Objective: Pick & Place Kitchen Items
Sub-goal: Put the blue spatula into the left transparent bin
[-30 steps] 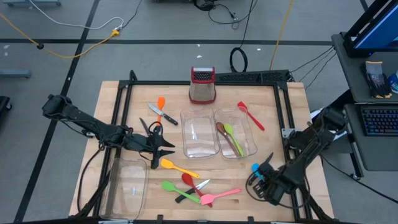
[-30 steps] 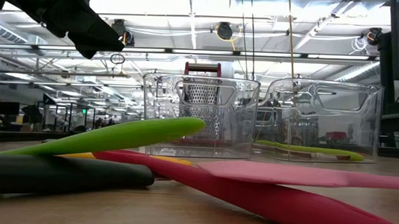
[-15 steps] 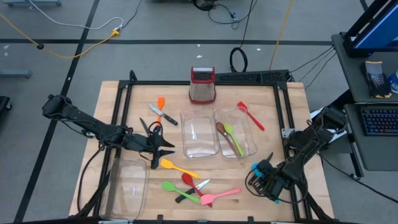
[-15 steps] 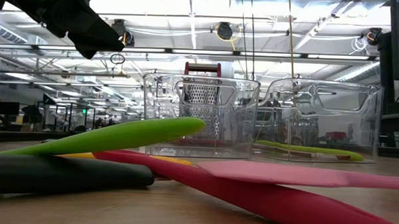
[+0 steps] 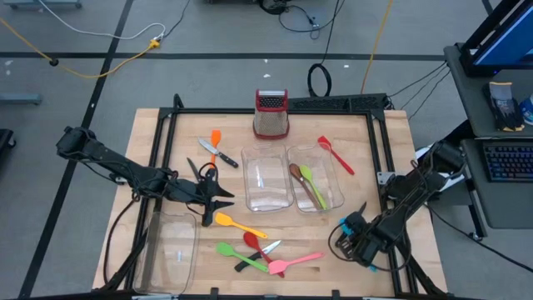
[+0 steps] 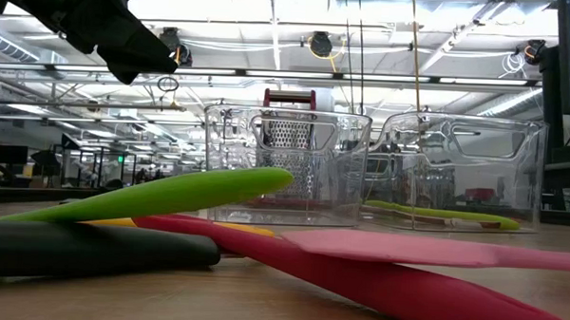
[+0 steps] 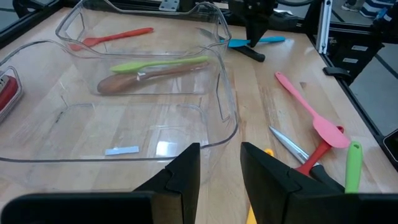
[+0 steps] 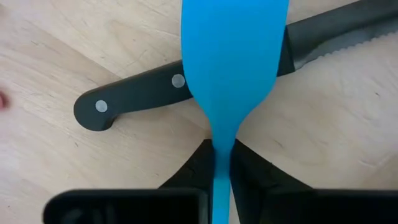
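Right tool (image 8: 222,163) closed on blue spatula (image 8: 231,62), black-handled knife (image 8: 143,93) beneath

Table (image 5: 391,150) is showing pale wood, visible grain, matt. Blue spatula (image 8: 231,59) my right gripper (image 8: 222,163) is pinching is looking like smooth plastic, soft satin sheen. Knife (image 8: 186,87) under it is showing a matt black handle with shiny metal rivets, serrated steel blade. My fingers (image 8: 249,163) are looking matt black. Trays (image 7: 149,93) are looking clear glossy plastic, catching glare. Grater (image 5: 271,122) is showing perforated bright metal, red top. Pink spatula (image 7: 311,112), green spoon (image 7: 158,63) are looking smooth, matt plastic. Brown spoon (image 7: 146,78) is looking wood-like, cannot tell.
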Available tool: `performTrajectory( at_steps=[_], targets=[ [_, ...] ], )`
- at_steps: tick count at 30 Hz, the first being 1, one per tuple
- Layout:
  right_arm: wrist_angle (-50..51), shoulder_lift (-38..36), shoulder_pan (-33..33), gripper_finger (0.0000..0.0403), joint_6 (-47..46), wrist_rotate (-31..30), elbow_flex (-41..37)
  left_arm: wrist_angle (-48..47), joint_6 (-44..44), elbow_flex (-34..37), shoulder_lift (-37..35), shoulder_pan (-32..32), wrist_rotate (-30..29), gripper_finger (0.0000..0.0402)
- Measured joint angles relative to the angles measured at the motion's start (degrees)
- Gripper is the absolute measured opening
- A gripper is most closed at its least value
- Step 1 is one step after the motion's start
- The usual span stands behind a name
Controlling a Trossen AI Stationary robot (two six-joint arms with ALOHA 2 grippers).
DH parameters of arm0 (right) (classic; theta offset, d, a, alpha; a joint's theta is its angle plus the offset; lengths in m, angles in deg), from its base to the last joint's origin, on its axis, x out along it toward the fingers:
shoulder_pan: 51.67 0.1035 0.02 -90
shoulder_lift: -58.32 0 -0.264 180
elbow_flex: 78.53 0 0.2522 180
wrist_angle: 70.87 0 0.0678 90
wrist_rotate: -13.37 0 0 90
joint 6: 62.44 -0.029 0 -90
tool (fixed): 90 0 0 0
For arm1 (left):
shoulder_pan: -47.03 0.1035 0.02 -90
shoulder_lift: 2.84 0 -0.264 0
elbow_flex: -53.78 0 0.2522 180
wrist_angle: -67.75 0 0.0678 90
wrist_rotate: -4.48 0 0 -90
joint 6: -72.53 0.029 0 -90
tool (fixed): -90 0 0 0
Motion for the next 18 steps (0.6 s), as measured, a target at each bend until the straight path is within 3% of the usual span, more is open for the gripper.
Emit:
performTrajectory(
  at_steps=[13, 18],
  targets=[
    [-1.0, -10.1, 0.1, 0.0022, 2.6, -1.4, -0.1, 0.3, 0.1, 0.0, 0.0, 0.0, 0.0, 0.0118],
    [-7.1, -14.4, 0.0, 0.0022, 7.9, -7.8, -0.1, 0.4, 0.1, 0.0, 0.0, 0.0, 0.0, 0.0118]
  ],
)
